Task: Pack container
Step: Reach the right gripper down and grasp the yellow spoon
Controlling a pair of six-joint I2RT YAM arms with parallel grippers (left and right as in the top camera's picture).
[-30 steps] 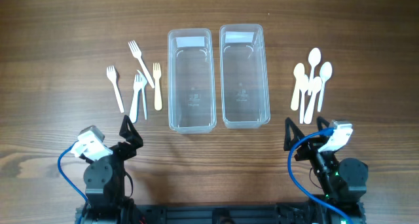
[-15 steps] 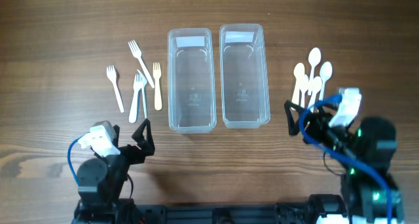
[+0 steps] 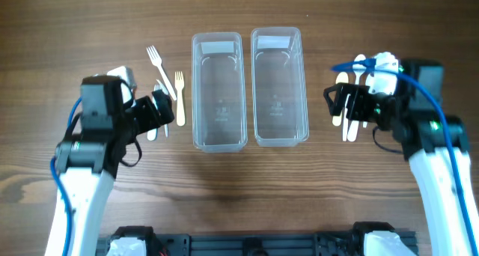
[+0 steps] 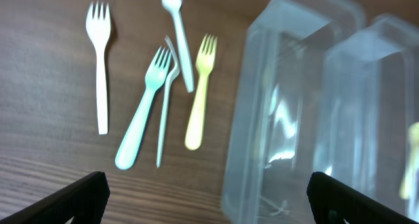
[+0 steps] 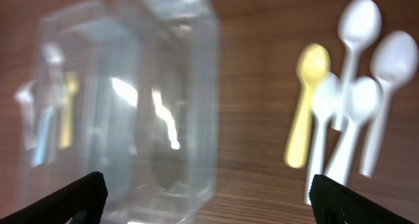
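2 clear containers, the left container (image 3: 219, 99) and the right container (image 3: 279, 91), sit side by side mid-table, both empty, so we judge packing not yet begun. Our left gripper (image 3: 163, 111) hangs spread wide over the forks (image 4: 137, 129), and our right gripper (image 3: 334, 108) is equally spread over the spoons (image 5: 357, 93); neither holds anything. For a clean pick we should take the yellow fork (image 4: 200, 99) across its handle, since the forks beside it overlap. Container walls stand near both piles. Bare table (image 3: 239, 196) in front leaves room to swing.
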